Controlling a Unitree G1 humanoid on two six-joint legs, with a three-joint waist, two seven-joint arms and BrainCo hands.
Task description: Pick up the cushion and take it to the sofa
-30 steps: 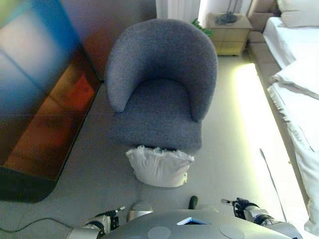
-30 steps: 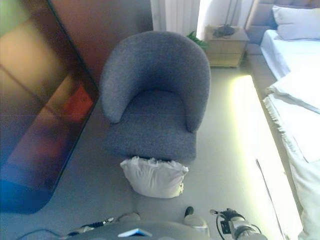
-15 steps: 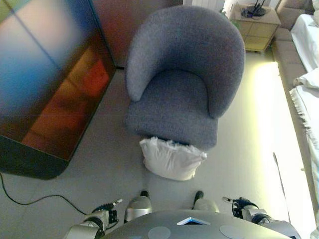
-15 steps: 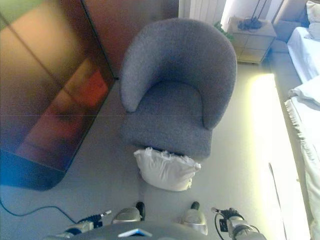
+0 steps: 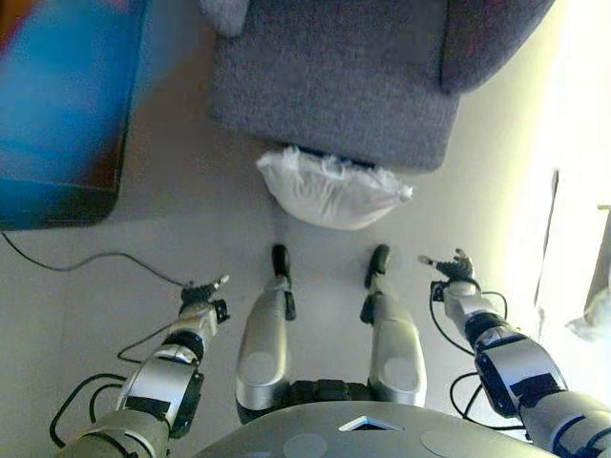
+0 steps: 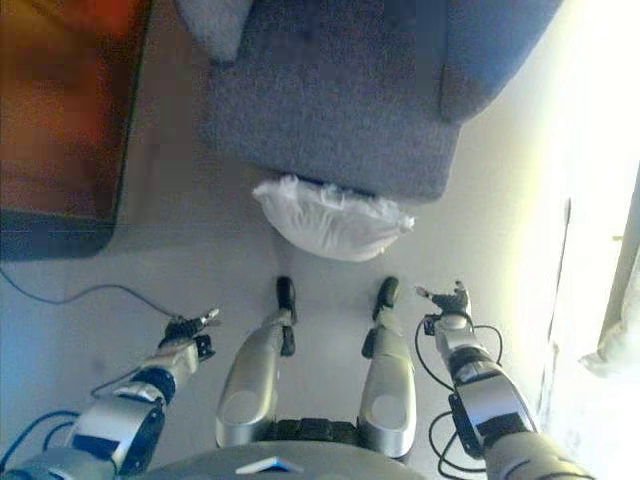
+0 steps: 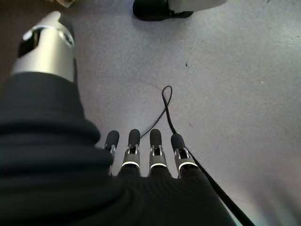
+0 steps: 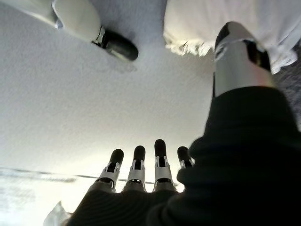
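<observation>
A white cushion (image 5: 329,189) with a frilled edge lies on the grey floor, leaning against the front of a grey-blue sofa chair (image 5: 344,81). It also shows in the right wrist view as the cushion (image 8: 197,23). My left hand (image 5: 200,293) hangs low at the left, well short of the cushion, its fingers (image 7: 150,141) straight and holding nothing. On the other side my right hand (image 5: 451,269) hovers above the floor, right of and below the cushion, fingers (image 8: 136,162) straight and bare.
A dark panel with a glossy screen (image 5: 57,105) stands on the floor at the left. A thin cable (image 5: 95,260) trails across the floor near it. White bedding (image 5: 592,320) shows at the right edge.
The camera has tilted down, so the chair and cushion shifted up in view. Both arms now reach forward into view, hands held over the floor.
</observation>
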